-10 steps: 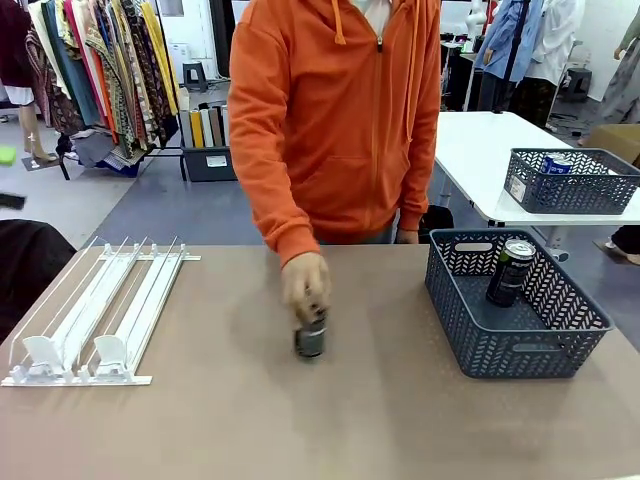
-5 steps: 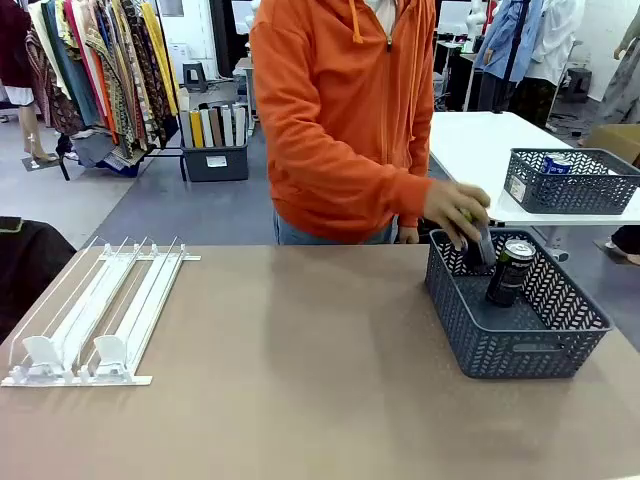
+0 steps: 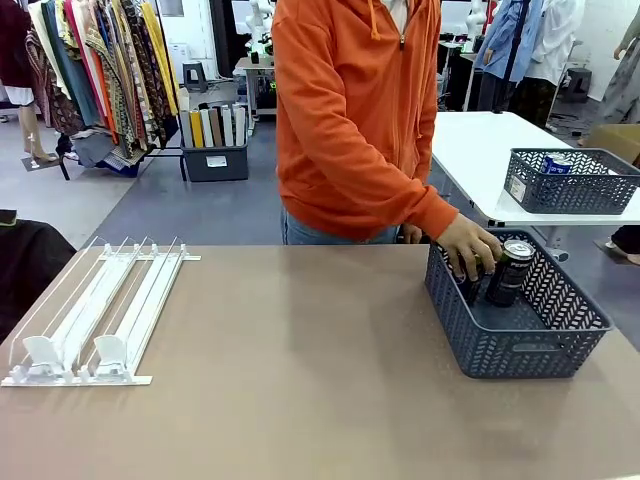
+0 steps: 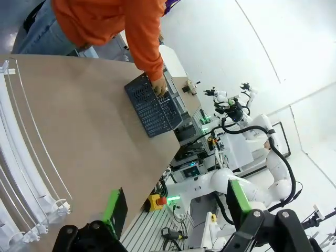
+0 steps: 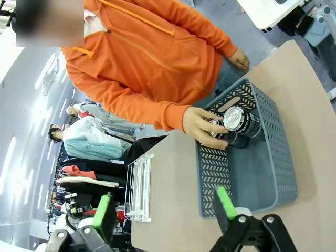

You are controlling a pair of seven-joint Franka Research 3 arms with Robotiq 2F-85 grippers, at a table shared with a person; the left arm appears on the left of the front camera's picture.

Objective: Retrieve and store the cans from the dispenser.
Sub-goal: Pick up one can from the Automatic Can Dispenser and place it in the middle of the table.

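Left wrist view: my left gripper [image 4: 176,210] hangs with its green-padded fingers spread wide on nothing, above the table [image 4: 94,131] beside the dispenser [image 4: 21,163]. My right gripper [image 5: 165,210] is likewise spread and empty, near the grey basket [image 5: 283,173]. In that basket the person's hand [image 3: 468,247] holds one can [image 5: 214,127] beside a standing dark can [image 3: 511,270]. The dispenser [image 3: 95,310] lies at my left, lanes empty.

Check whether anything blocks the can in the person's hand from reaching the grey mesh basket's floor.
Nothing visible does. The person's hand already holds the dark can inside the grey mesh basket, beside the upright black can.
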